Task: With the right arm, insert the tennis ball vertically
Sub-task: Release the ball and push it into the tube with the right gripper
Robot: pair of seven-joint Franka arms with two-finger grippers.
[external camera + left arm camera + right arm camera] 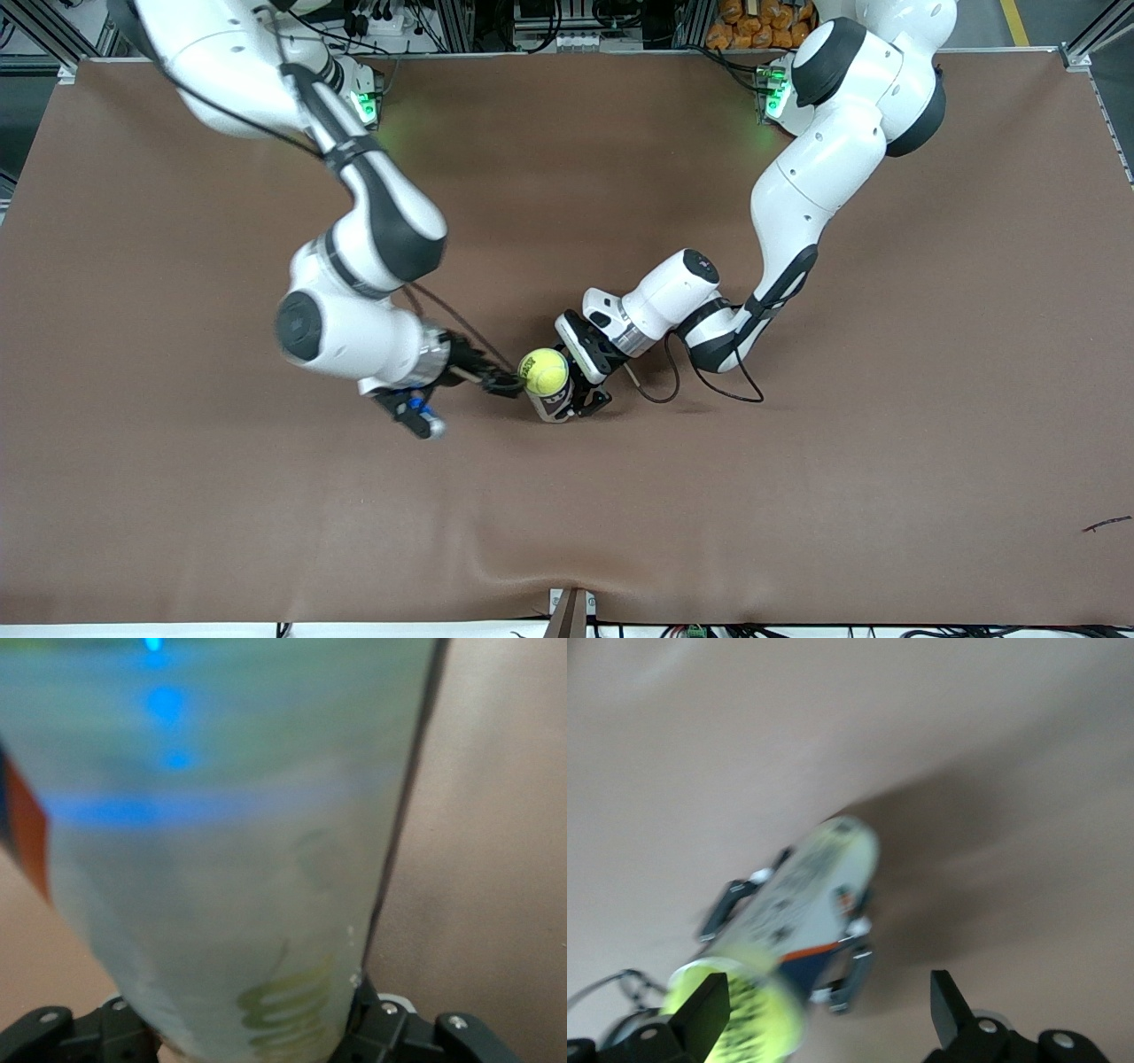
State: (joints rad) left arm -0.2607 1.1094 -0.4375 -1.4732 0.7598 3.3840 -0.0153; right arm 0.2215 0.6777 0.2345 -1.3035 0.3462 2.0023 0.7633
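A yellow-green tennis ball (542,371) sits in the mouth of a clear tube (555,407) with an orange and dark label, standing near the table's middle. My left gripper (583,387) is shut on the tube, which fills the left wrist view (221,859) between the jaws of my left gripper (252,1041). My right gripper (501,383) is beside the ball, toward the right arm's end. In the right wrist view my right gripper (828,1019) is open wide, the ball (740,1019) lies next to one finger, and the tube (806,895) runs away from it.
The brown table cloth (797,496) covers the whole table. A black cable (673,381) loops from the left arm's wrist onto the cloth. A small dark scrap (1106,524) lies near the front edge toward the left arm's end.
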